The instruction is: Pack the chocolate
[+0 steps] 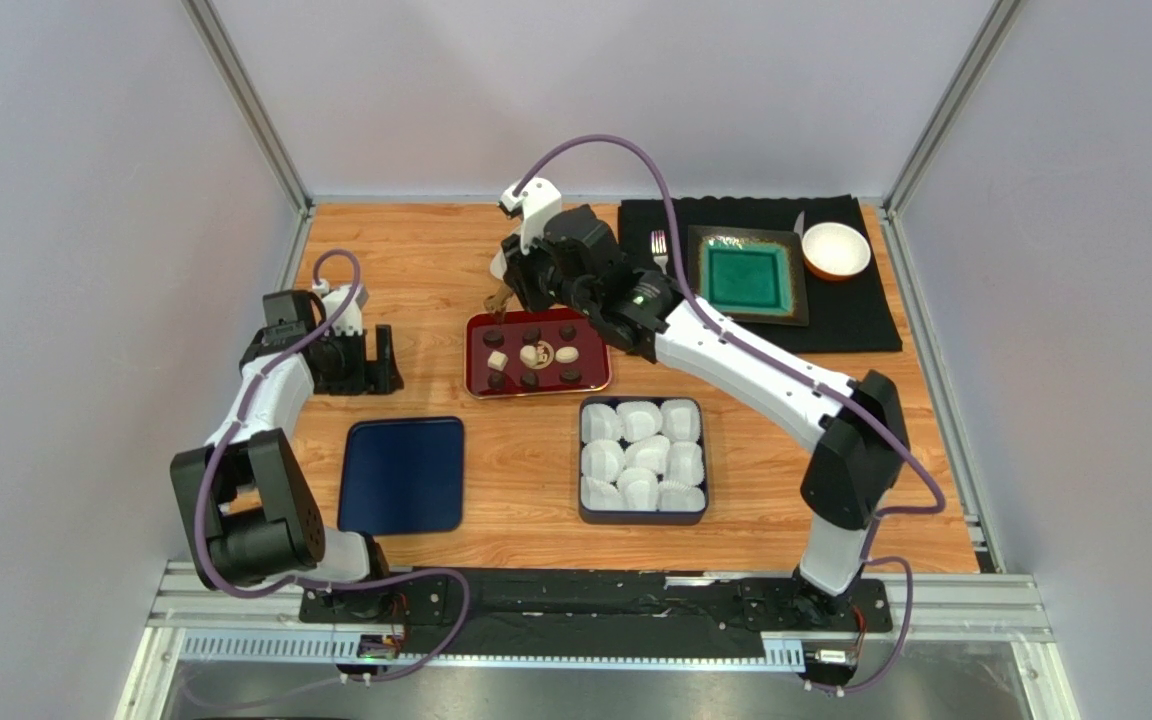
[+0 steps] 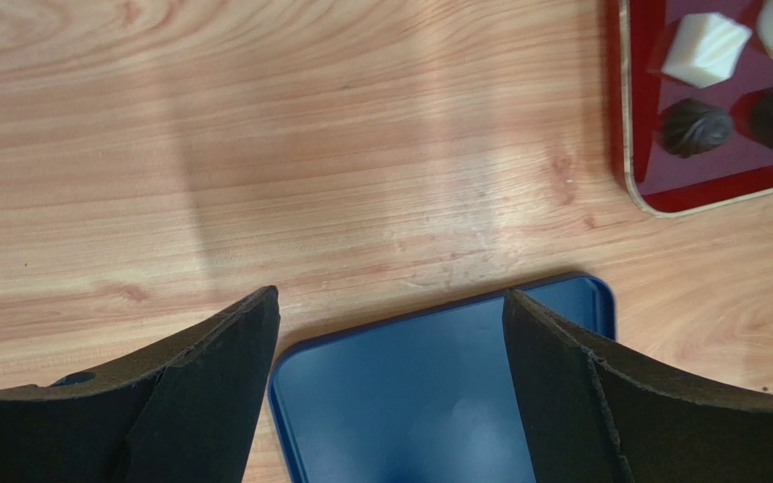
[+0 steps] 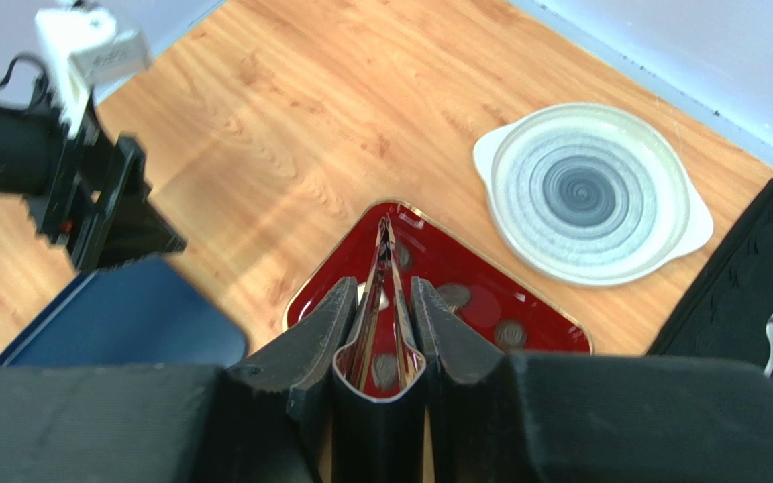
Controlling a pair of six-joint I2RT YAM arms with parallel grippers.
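The chocolate (image 1: pixel 531 335), mostly dark rounds with a few pale pieces, lies on a red tray (image 1: pixel 606 369) in the middle of the table. My right gripper (image 1: pixel 515 293) hovers at the tray's far left corner. In the right wrist view it (image 3: pixel 382 292) is shut on metal tongs (image 3: pixel 389 264), whose tips point down over the red tray (image 3: pixel 542 327) and its dark chocolate (image 3: pixel 509 333). My left gripper (image 1: pixel 382 360) stands open left of the tray. In the left wrist view its jaws (image 2: pixel 391 297) gape over a blue lid (image 2: pixel 431 392), with nothing between them. There two white chocolates (image 2: pixel 703 48) and two dark ones (image 2: pixel 695 126) show on the tray's corner (image 2: pixel 653 186).
A dark box (image 1: pixel 585 510) filled with crinkled white paper cups sits in front of the tray. The blue lid (image 1: pixel 402 476) lies to its left. A black mat (image 1: pixel 868 323) at the back right holds a fork (image 1: pixel 659 248), a green plate (image 1: pixel 749 276) and a white bowl (image 1: pixel 836 251). A round pale plate (image 3: pixel 592 191) lies behind the tray.
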